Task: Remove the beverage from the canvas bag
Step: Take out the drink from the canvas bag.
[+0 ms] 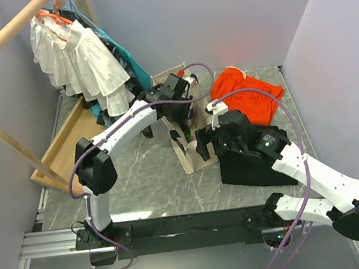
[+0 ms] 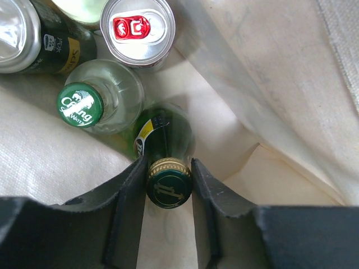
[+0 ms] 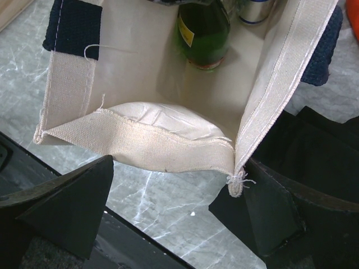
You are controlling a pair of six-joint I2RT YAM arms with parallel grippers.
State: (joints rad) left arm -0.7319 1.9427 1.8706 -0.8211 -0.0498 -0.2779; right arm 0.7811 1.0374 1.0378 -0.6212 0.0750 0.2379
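- The green bottle point(image 2: 165, 140) stands upright inside the canvas bag point(image 2: 269, 84), close to one inner wall. Its dark cap has a gold band and a curly emblem that I cannot read, and there is a small yellow label patch on its shoulder
- The left gripper point(image 2: 169, 165) is clamped on this bottle, with one dark finger pressing each side of the neck at the cap
- Just beside it stands a clear bottle point(image 2: 112, 89) with a green cap, where the white letters say "Chang". Further in are a can point(image 2: 137, 31) with a red pull tab and a second can point(image 2: 33, 39) with a dark label whose small print is not readable
- Only the left wrist view shows these tops; in the top view the left arm hides them
- The right wrist view looks into the open mouth of the bag, with the green bottle deep inside. The right gripper point(image 3: 179, 168) has its fingers wide apart with the folded edge of the bag between them, and it grips nothing
- In the top view the bag stands on the marble table point(image 1: 140, 190) between the two arms, with an orange cloth point(image 1: 246, 92) to the right of it
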